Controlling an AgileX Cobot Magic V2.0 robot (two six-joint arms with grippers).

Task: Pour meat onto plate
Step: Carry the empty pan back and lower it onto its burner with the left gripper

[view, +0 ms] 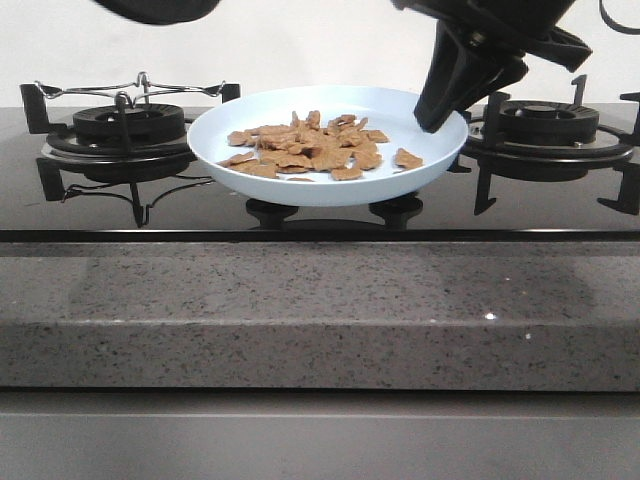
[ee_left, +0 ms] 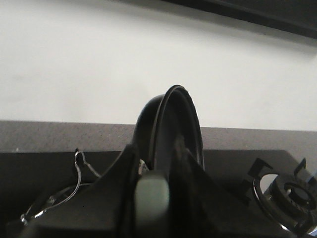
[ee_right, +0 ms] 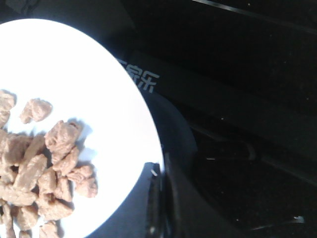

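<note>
The pale blue plate (view: 320, 192) is held just above the black hob between the two burners, and the meat (view: 310, 145) lies heaped on it. My right gripper (view: 437, 115) is shut on the plate's right rim. In the right wrist view the plate (ee_right: 74, 64) and the meat (ee_right: 44, 168) show beside the right gripper (ee_right: 161, 198), which clamps the rim. My left gripper (ee_left: 153, 186) is shut on the handle of the black frying pan (ee_left: 173, 124), which is seen edge-on and lifted high. Only a dark shape (view: 155, 8) shows at the front view's top edge.
A gas burner with a grate (view: 128, 125) stands left of the plate and another (view: 545, 125) stands right of it. Two knobs (view: 395, 210) sit under the plate. The speckled stone counter edge (view: 320, 310) runs along the front.
</note>
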